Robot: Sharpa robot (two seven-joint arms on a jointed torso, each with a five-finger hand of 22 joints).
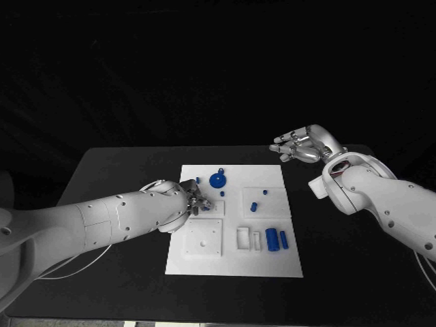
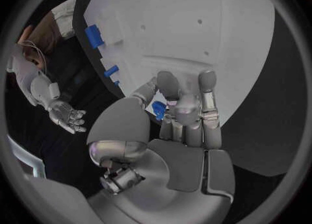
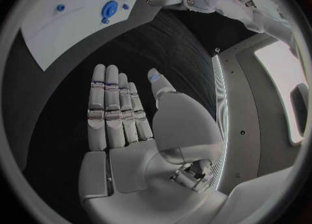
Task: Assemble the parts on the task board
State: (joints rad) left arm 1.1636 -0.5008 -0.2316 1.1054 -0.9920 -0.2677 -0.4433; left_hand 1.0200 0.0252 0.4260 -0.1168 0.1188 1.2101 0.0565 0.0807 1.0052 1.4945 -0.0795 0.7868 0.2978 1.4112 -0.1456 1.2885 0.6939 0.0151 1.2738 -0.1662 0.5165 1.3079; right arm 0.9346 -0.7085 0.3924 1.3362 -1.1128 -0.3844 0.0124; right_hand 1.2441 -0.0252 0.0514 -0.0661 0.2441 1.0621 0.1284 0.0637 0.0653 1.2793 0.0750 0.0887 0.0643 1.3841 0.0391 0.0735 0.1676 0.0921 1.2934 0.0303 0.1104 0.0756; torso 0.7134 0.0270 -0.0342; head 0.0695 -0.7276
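The white task board (image 1: pixel 240 262) lies in the middle of the black table. My left hand (image 1: pixel 193 201) hovers over the board's left side and pinches a small blue part (image 2: pixel 158 108) between thumb and fingers (image 2: pixel 207 86). A round blue disc (image 1: pixel 218 180) sits near the board's far edge, just beyond this hand. Two blue cylinders (image 1: pixel 272 238) lie side by side at the board's right. My right hand (image 1: pixel 302 145) floats off the board past its far right corner, fingers (image 3: pixel 107 99) close together and slightly curled, holding nothing.
Small blue pegs (image 1: pixel 253 205) stand in the board's middle right. A raised white square block (image 1: pixel 204 238) and white slotted frames (image 1: pixel 247 238) occupy the near half. Bare black table (image 1: pixel 336 272) surrounds the board on all sides.
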